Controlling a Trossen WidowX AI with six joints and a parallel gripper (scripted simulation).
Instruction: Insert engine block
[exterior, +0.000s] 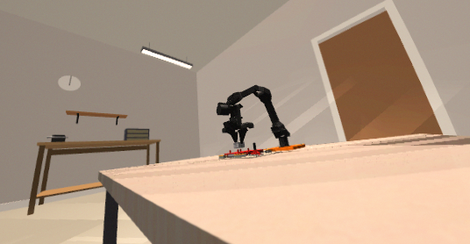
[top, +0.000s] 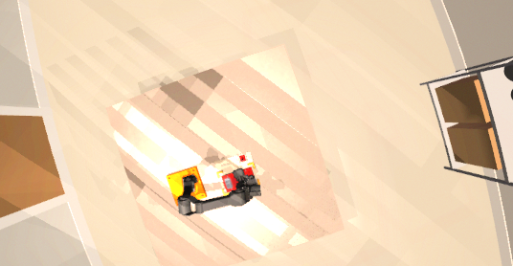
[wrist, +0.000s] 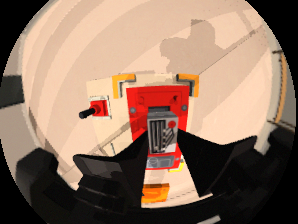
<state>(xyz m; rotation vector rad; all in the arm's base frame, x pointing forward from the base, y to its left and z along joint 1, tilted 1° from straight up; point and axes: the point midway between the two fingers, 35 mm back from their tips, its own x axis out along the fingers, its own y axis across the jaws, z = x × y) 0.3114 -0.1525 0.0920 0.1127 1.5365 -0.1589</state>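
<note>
The grey engine block (wrist: pixel 162 134) (exterior: pixel 238 146) is between the fingertips of my gripper (wrist: pixel 161 132) (exterior: pixel 238 142), which is shut on it. Its slotted top, with a red round spot, faces the wrist camera. The red car body (wrist: pixel 134 112) (top: pixel 230 183) lies below, between corner brackets. In the wrist view, the block hangs over the car body and covers most of the opening (wrist: pixel 159 108); only a dark strip of it shows past the block's far edge. The exterior view shows the block a little above the car body. The rib and the block's underside are hidden.
A small red holder (wrist: pixel 100 108) (top: pixel 242 158) with a black peg (wrist: pixel 86 114) stands beside the car body. Orange corner brackets (wrist: pixel 188 78) edge the body's far end. The arm's base stands on an orange plate (top: pixel 176 180) (exterior: pixel 295 147).
</note>
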